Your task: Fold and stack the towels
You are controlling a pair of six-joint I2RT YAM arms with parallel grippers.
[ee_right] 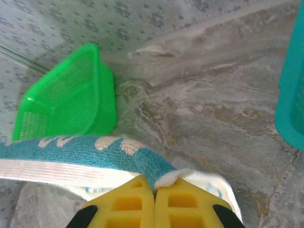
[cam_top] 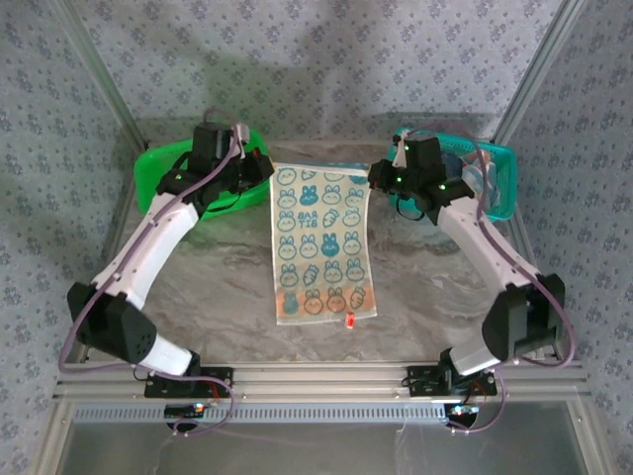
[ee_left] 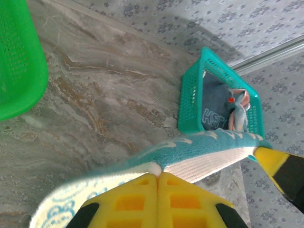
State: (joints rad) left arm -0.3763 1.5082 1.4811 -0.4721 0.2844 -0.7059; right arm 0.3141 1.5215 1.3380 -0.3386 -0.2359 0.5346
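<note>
- Top view: a towel [cam_top: 321, 242] printed with teal rabbit figures on a pale ground lies in the middle of the frame. Its long axis runs from top to bottom, and the lower end is flat on the worktop [cam_top: 425, 287].
- The left claw [cam_top: 265, 170] pinches the towel's upper left corner and the right claw [cam_top: 376, 178] its upper right corner. Both arms reach up from the bottom corners of the frame and bend inward at the elbow, mirroring each other.
- A green basket [cam_top: 158, 163] sits behind the left claw at upper left, and a teal basket [cam_top: 499, 183] behind the right claw at upper right. The worktop is marbled grey-brown. Grey patterned walls [cam_top: 326, 59] and a metal frame [cam_top: 316, 381] enclose it.
- Left wrist view: the yellow fingers at bottom centre are pressed together on the towel's teal edge. The edge stretches to the right as far as the other claw's yellow-and-black finger. The teal basket at centre right holds a dark slate towel [ee_left: 213, 111] with pale lettering. The green basket is at the upper left.
- Right wrist view: the yellow fingers at bottom centre are closed on the towel's edge, which runs off to the left. The green basket stands tilted at the left, and the teal basket's wall is at the right edge.
</note>
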